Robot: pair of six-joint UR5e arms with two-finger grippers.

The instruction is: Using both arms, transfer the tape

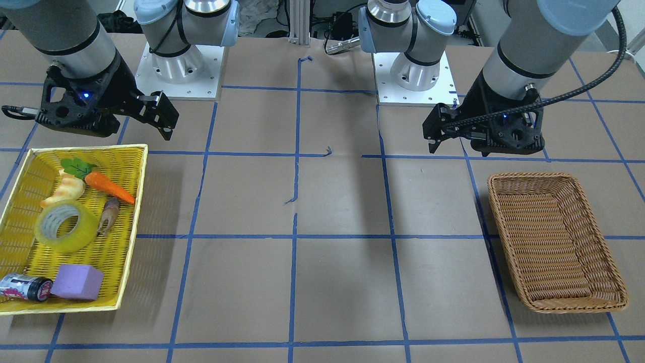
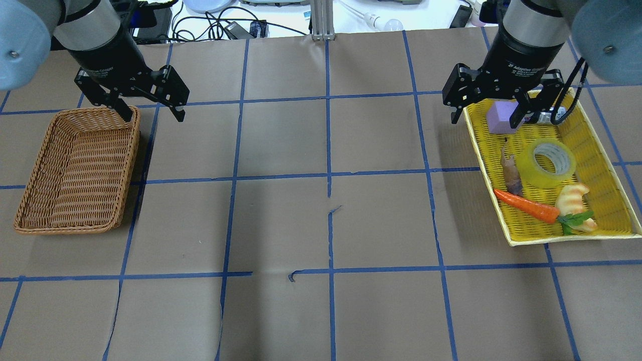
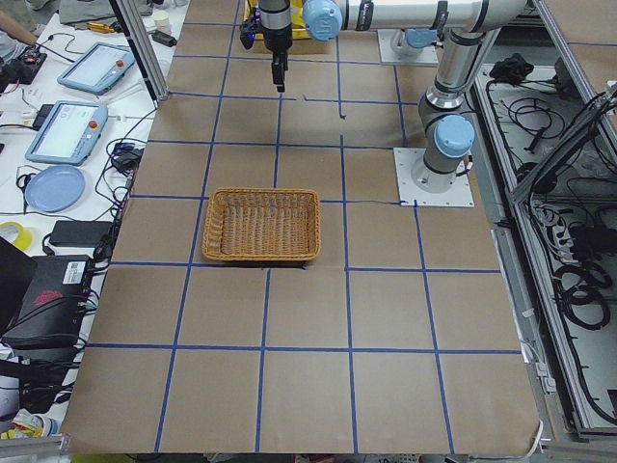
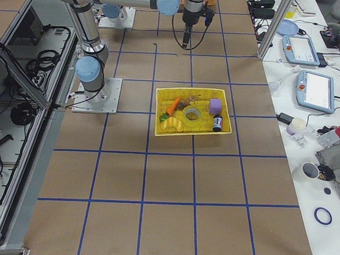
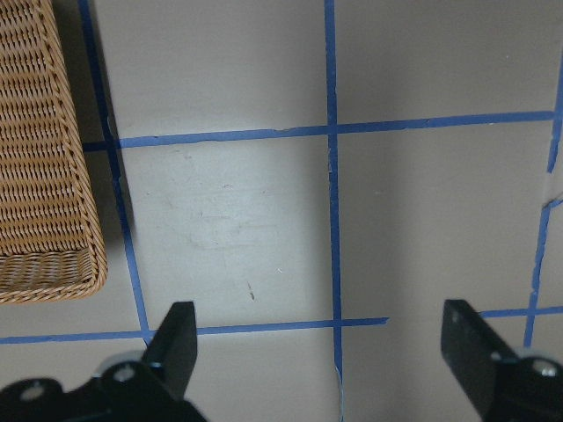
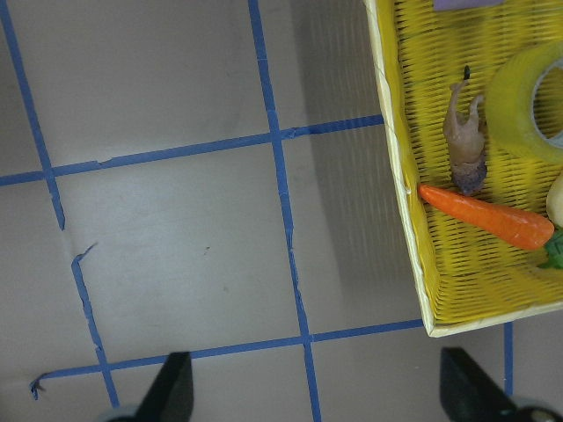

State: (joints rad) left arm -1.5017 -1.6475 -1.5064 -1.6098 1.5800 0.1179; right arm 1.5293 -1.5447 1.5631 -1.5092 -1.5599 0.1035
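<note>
Zero stages complete: the translucent yellow-green packing-tape roll lies unlifted in the yellow woven tray, while my black two-finger left gripper and right gripper both hang spread wide, holding nothing.

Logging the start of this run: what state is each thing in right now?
tape: lying hole-up in the yellow basket, ungrasped.
left claw: open, empty, above the table beside the wicker basket.
right claw: open, empty, above the table beside the yellow basket.
wicker basket: empty.
yellow basket: holding the tape and other items.
</note>
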